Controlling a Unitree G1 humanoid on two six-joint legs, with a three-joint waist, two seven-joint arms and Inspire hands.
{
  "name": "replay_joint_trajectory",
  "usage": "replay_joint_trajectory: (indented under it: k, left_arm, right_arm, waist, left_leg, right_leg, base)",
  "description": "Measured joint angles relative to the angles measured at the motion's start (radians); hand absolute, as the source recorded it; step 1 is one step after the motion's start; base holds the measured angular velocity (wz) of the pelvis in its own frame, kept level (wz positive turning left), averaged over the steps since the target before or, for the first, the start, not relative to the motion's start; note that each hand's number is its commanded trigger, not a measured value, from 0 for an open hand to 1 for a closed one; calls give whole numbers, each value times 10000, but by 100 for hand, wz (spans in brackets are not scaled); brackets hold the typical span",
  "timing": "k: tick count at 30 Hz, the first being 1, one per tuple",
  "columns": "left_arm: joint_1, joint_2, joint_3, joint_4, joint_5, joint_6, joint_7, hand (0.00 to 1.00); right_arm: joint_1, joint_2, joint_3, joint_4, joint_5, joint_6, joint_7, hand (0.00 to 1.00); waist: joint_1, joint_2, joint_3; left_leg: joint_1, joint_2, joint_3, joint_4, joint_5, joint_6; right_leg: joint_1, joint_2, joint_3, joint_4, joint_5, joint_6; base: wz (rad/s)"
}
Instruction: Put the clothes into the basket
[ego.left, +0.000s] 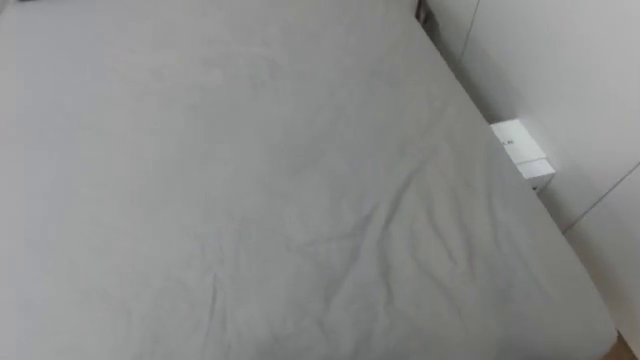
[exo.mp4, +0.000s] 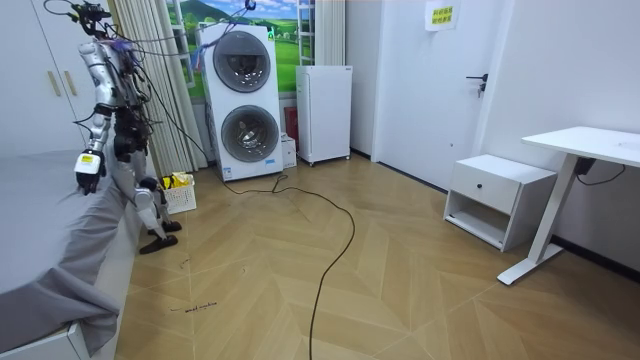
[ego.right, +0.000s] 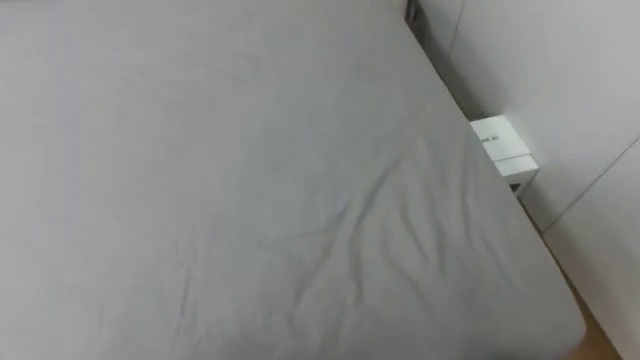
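I stand at the side of a bed and look down on its grey sheet (ego.left: 250, 180), which lies flat with a few creases toward the near right corner. In the room view my left hand (exo.mp4: 88, 172) hangs over the bed's edge (exo.mp4: 70, 215), and it is too small to read there. A white basket (exo.mp4: 180, 194) with something yellow in it stands on the wooden floor just behind my feet, toward the room view's right.
A small white box (ego.left: 524, 152) stands between the bed's right side and the white wall. Behind me are stacked washing machines (exo.mp4: 242, 100), a white cabinet (exo.mp4: 324, 112), curtains and open wooden floor (exo.mp4: 330, 280). A low white cabinet (exo.mp4: 497, 198) and a desk (exo.mp4: 590, 145) stand far right.
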Motion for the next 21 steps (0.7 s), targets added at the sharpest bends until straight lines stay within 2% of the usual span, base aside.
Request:
replay_joint_trajectory:
  k: [2,6,7,10,11,14,21]
  left_arm:
    - [57,-134,226,-3,0,-254,5,0]
    - [42,-374,549,1,-26,-458,165,0]
    - [36,-411,577,1,-29,-526,185,0]
    - [76,-549,625,-10,-7,-725,181,0]
    - [99,-597,614,-62,41,-784,181,0]
    - [98,-615,575,-59,138,-946,180,0]
    - [64,-636,526,-19,143,-1008,169,0]
  right_arm:
    - [94,130,204,195,-339,55,286,0]
    - [169,269,677,311,-889,111,765,0]
    - [160,291,773,315,-1287,205,911,0]
    - [243,271,823,431,-2020,376,996,0]
    - [340,258,913,434,-2134,392,997,0]
    - [391,272,1237,435,-2260,489,971,0]
    - [395,272,1461,632,-2286,528,797,0]
  waist:
    - [69,-73,-2]
    - [328,-147,8]
    - [387,-149,9]
    - [449,-148,7]
    - [568,-157,2]
    - [635,-170,5]
    - [840,-180,19]
  left_leg:
    - [81,-63,-204,-8,6,6]
    - [128,-93,-242,-22,6,8]
    - [118,-104,-294,-19,5,8]
    - [138,-235,-818,-10,5,14]
    - [132,-252,-858,-11,2,19]
    - [101,-283,-1049,-11,-8,35]
    - [119,-292,-1124,-14,-9,35]
  right_leg:
    - [141,-21,-35,-3,-79,59]
    - [218,-50,-104,-5,-104,66]
    - [238,-98,-269,-10,-105,60]
    - [366,-152,-422,-47,-118,42]
    - [385,-153,-422,-71,-121,42]
    - [423,-172,-546,-132,-113,49]
    - [489,-176,-623,-164,-122,45]
  base:
    - [28]
    - [5]
    - [14]
    - [22]
    - [17]
    - [9]
    - [3]
